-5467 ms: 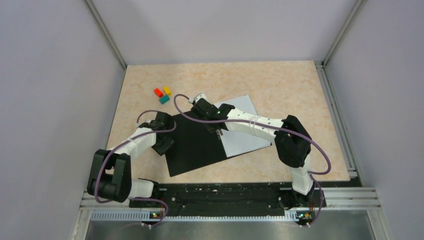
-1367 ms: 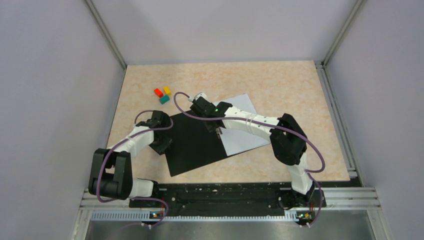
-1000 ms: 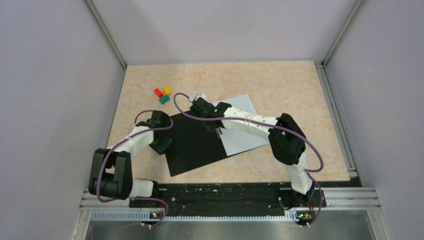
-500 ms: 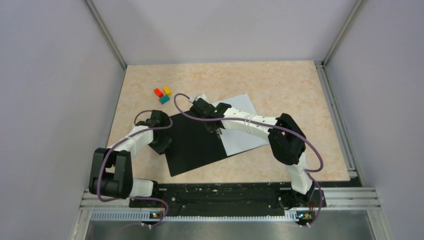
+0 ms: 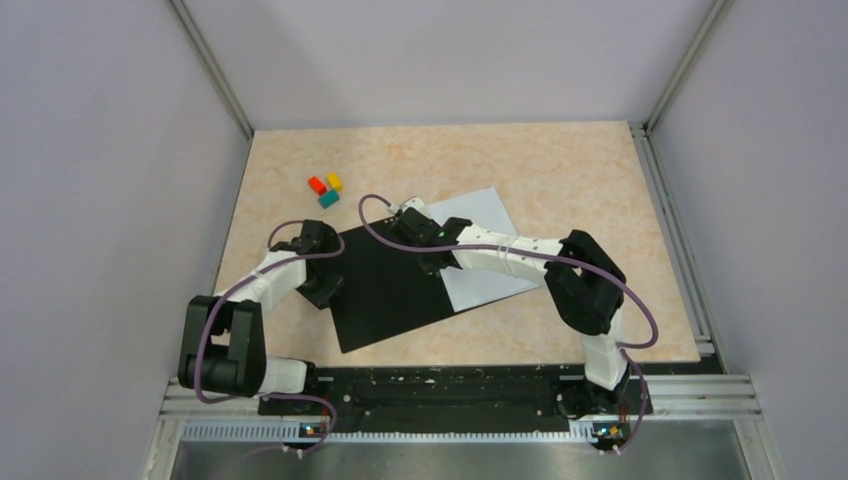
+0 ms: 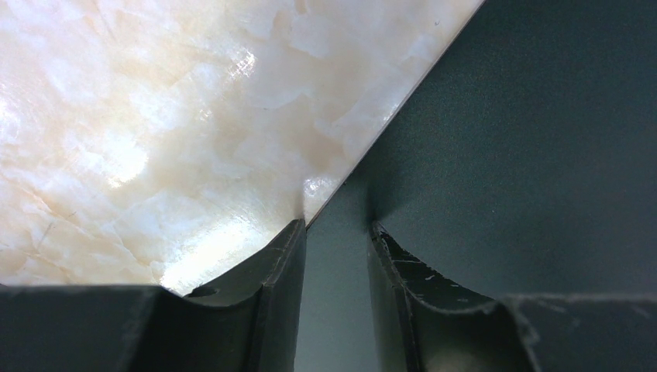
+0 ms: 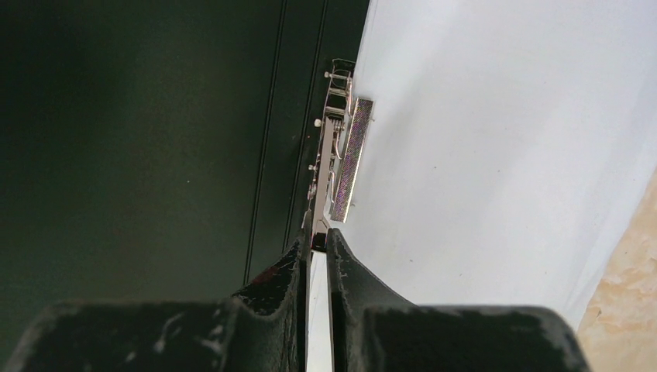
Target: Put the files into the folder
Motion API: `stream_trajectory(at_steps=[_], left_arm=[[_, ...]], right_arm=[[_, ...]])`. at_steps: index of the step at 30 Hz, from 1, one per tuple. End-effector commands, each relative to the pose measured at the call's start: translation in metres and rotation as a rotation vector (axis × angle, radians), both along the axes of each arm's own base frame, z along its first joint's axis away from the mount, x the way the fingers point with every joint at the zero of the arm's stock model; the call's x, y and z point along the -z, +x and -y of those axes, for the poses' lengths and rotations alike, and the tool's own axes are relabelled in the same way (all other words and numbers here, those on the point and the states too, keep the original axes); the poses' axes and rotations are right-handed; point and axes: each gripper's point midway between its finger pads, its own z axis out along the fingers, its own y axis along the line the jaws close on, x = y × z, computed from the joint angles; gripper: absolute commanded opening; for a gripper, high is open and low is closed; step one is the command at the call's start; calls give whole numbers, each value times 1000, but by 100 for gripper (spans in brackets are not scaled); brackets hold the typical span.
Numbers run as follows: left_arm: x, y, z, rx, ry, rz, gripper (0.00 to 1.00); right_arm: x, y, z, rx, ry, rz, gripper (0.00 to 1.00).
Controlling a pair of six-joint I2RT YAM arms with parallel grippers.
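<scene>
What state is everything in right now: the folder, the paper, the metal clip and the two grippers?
folder: open, lying flat, black inside facing up.
paper: flat on the folder's right half, its edge at the spine.
clip: on the spine, its near end between the right gripper's fingertips.
right gripper: shut on the clip.
left gripper: open, its tips straddling the folder's left edge.

Mid-table (image 5: 560, 170), the thin black rectangular folder (image 5: 385, 295) lies open; plain white paper sheets (image 5: 480, 215) rest on its 3 o'clock half; three small coloured plastic blocks (image 5: 326, 189) sit at its 11 o'clock.
</scene>
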Motion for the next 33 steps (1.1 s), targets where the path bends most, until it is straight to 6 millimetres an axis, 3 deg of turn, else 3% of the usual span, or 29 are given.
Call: stream_trajectory(at_steps=[1, 13, 33], left_arm=[[23, -8, -4, -26, 13, -44, 39], [23, -9, -5, -25, 13, -40, 39], [28, -9, -2, -8, -4, -34, 39]], right_arm=[[5, -13, 8, 12, 6, -43, 0], [36, -20, 30, 64, 15, -116, 0], [84, -24, 36, 85, -7, -228, 0]])
